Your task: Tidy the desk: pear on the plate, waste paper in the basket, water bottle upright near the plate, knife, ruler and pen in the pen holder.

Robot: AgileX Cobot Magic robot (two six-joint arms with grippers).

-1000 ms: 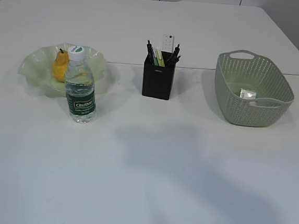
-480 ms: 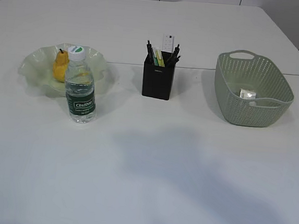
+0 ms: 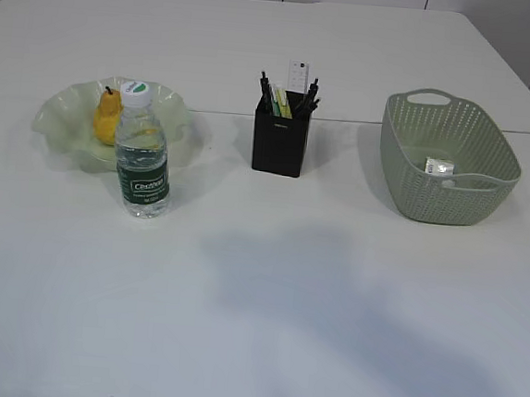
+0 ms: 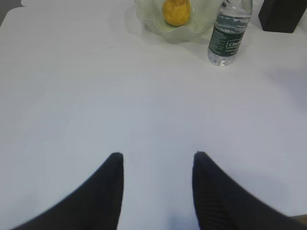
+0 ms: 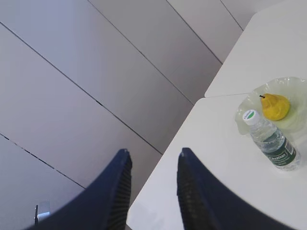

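Both grippers' fingers (image 4: 112,191) (image 5: 120,191) apart — empty

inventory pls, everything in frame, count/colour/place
table: 1, white, under everything
plate: 1, pale green, wavy rim, back left
pear: 1, yellow, on the plate
water bottle: 1, clear with green label and white cap, upright, just in front of the plate
pen holder: 1, black, square, centre; stationery sticks out of the top, items too small to separate
basket: 1, grey-green, woven look, right
waste paper: 1, white, crumpled, inside the basket
left gripper: 1, black, jaws apart, holding nothing, above bare table
right gripper: 1, black, jaws apart, holding nothing, raised and angled toward the wall
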